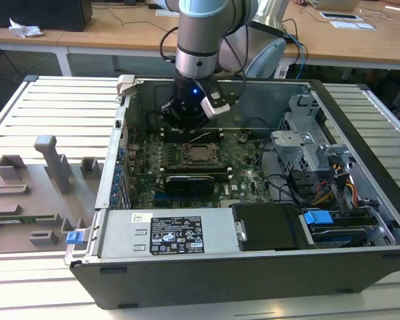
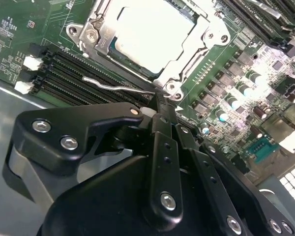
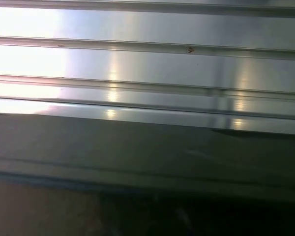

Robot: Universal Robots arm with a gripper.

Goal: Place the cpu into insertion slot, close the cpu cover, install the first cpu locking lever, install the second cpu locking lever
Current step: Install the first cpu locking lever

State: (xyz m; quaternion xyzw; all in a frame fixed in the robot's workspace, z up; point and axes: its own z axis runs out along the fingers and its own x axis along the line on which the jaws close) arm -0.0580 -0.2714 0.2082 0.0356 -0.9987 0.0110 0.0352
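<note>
The cpu [image 2: 147,29] lies flat in the insertion slot [image 1: 201,155] on the green board, its pale metal top showing. The silvery cpu cover [image 2: 199,46] is down over it, framing the chip. A thin wire locking lever [image 2: 113,86] slants up from the socket's corner out over the memory slots, raised off the board. My gripper [image 2: 162,104] is shut, its black fingertips over the lever's end near the socket's corner screw [image 2: 172,87]; whether they touch the wire I cannot tell. In the exterior view the gripper [image 1: 187,120] hangs just behind the socket inside the case.
Black memory slots [image 2: 73,69] lie next to the socket. A long black expansion card [image 1: 197,181], the power supply [image 1: 167,233], a drive cage [image 1: 307,153] and cables crowd the case. A grey fixture [image 1: 47,173] sits on the slatted table [image 3: 137,64] at the exterior view's left.
</note>
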